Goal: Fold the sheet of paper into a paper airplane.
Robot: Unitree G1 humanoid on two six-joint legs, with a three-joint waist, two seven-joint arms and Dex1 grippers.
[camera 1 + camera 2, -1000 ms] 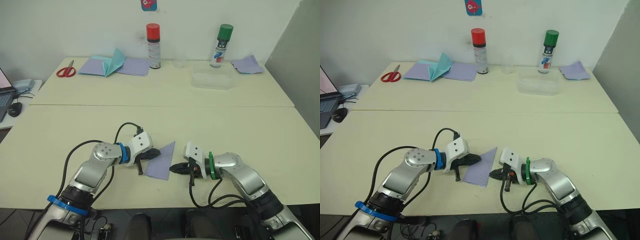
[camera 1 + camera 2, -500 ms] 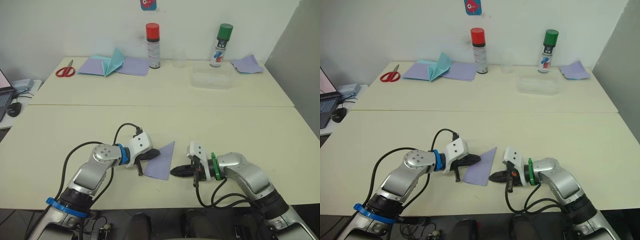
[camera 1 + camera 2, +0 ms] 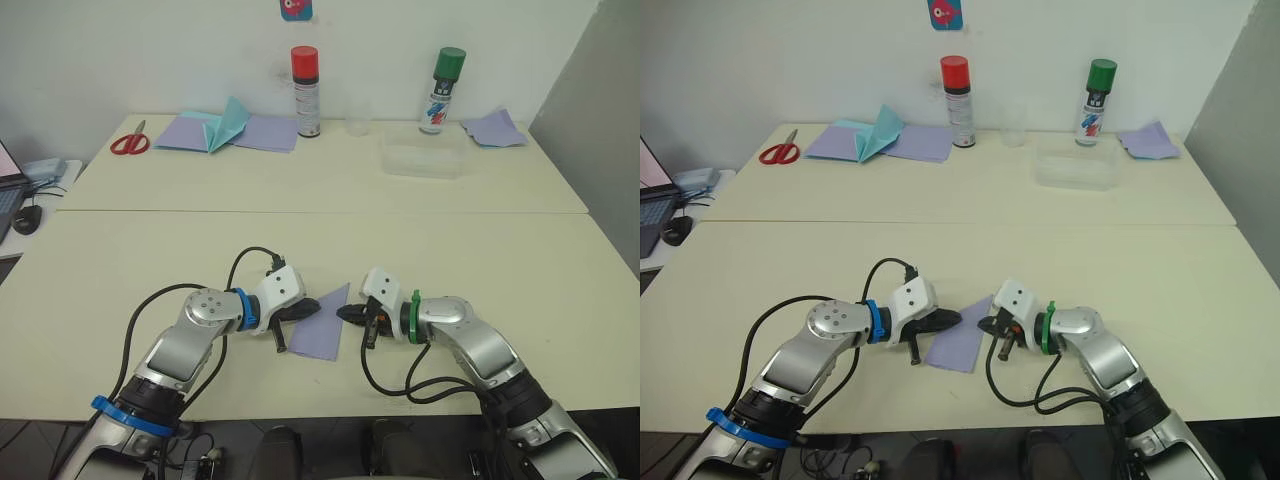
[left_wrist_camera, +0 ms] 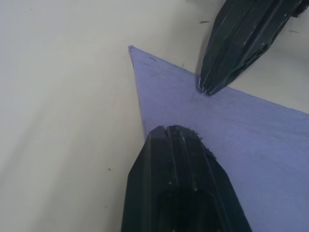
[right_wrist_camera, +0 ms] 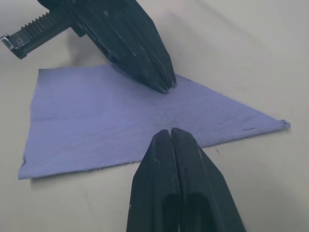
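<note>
Lavender sheet of paper [image 3: 322, 324], black hands, cream table [image 3: 300, 250], seemingly teal paper [image 3: 228, 121] behind.

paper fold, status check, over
Left gripper shut, tip on paper. Right gripper shut at its edge. Paper flat on table. Nothing in the way.

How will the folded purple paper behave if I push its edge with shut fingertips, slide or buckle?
The sheet of paper lies flat and thin on the smooth table, so it would probably slide, not buckle. The left gripper, shut, rests on it and may pin that side, so a push from the right gripper could pivot it. It looks floppy if lifted.
</note>
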